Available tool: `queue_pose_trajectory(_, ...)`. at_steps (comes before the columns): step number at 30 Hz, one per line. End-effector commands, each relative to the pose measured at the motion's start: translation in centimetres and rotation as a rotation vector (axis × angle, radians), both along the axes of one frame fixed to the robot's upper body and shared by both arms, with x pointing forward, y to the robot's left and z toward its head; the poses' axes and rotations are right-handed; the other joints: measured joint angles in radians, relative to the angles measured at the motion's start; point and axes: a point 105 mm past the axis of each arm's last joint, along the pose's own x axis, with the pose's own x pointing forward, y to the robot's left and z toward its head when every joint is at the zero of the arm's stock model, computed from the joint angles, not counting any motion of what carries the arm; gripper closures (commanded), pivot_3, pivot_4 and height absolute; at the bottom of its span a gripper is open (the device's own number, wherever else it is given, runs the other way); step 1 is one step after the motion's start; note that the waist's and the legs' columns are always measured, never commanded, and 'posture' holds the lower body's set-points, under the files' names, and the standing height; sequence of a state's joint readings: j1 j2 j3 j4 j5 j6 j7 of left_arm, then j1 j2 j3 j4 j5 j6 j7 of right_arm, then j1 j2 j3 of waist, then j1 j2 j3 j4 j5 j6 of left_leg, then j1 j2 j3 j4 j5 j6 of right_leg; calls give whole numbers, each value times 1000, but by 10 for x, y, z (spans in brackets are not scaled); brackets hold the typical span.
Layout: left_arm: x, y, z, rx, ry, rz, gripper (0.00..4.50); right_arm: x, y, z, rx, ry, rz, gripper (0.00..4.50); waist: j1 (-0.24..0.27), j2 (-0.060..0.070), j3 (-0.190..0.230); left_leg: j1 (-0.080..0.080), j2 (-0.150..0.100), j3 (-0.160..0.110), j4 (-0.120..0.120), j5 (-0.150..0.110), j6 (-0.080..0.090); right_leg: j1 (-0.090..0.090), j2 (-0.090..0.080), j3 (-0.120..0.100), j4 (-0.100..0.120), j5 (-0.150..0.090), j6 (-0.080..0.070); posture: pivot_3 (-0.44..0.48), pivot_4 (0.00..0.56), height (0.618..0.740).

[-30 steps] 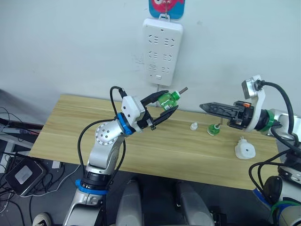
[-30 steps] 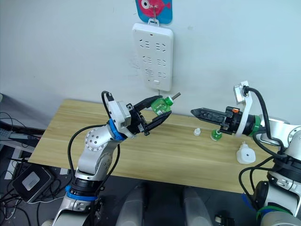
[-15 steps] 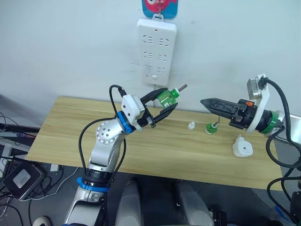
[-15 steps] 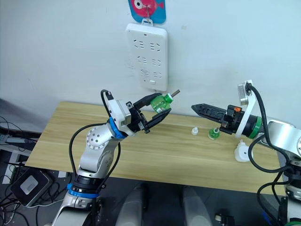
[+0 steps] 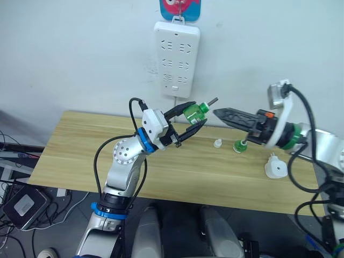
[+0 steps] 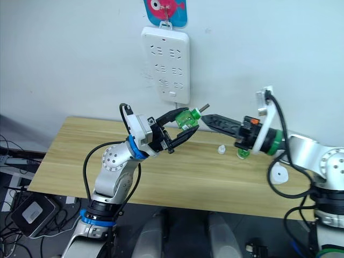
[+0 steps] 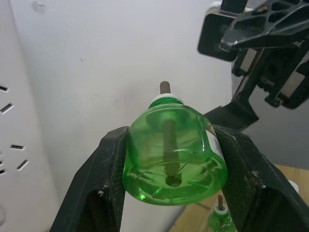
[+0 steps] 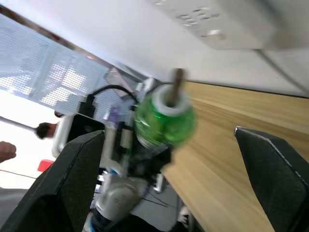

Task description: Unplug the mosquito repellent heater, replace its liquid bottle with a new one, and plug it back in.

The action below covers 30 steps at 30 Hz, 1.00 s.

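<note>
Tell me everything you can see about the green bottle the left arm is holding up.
The green bottle is clear green plastic with a white collar and a dark wick rod poking from its neck. The left gripper clamps it between both black fingers, in the air above the table, wick pointing toward the right gripper.

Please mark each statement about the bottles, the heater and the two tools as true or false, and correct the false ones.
1. The left tool holds a green bottle between its fingers. True.
2. The mosquito repellent heater is plugged into the power strip. False: it lies on the table, and the strip on the wall has nothing plugged into it.
3. The right tool is open, near the wick of the held bottle. True.
4. The second green bottle lies on its side. False: it stands upright on the table.
5. A small white cap sits on the table beside the standing bottle. True.
</note>
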<state>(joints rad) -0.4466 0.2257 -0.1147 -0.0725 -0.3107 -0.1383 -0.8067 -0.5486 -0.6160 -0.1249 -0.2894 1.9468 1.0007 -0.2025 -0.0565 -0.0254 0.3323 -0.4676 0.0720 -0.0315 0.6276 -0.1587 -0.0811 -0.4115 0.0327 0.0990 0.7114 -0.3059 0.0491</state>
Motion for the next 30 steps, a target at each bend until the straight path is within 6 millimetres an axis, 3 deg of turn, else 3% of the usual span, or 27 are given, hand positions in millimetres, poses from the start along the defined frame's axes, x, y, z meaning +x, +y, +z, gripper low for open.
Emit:
queue_pose_trajectory(1,-8,-4,14,-31,-51,-15,2241,-1,6,17,43,-39,-30,30,0,0,0,0,0,0,0,0,0,0,0,0,0,0,0,-50,295,740)
queue_pose_trajectory(8,-9,-5,15,-36,-51,-16,2241,7,7,17,64,-9,-88,30,1,0,0,0,0,0,0,0,0,0,0,0,0,0,0,-46,292,740)
queue_pose_trajectory(11,-9,-5,14,-36,-51,-16,2241,6,7,17,65,-9,-87,554,1,0,0,0,0,0,0,0,0,0,0,0,0,1,-1,-39,288,740)
queue_pose_trajectory(20,-11,-7,14,-39,-52,-22,2241,2,17,17,46,-20,-43,3728,1,0,0,0,0,0,0,0,0,0,0,0,0,2,-3,-35,286,740)
queue_pose_trajectory(30,-11,-8,12,-24,-58,-14,2241,2,19,14,33,-8,-37,3762,2,0,0,0,0,0,0,0,0,0,0,0,0,2,-3,-28,283,740)
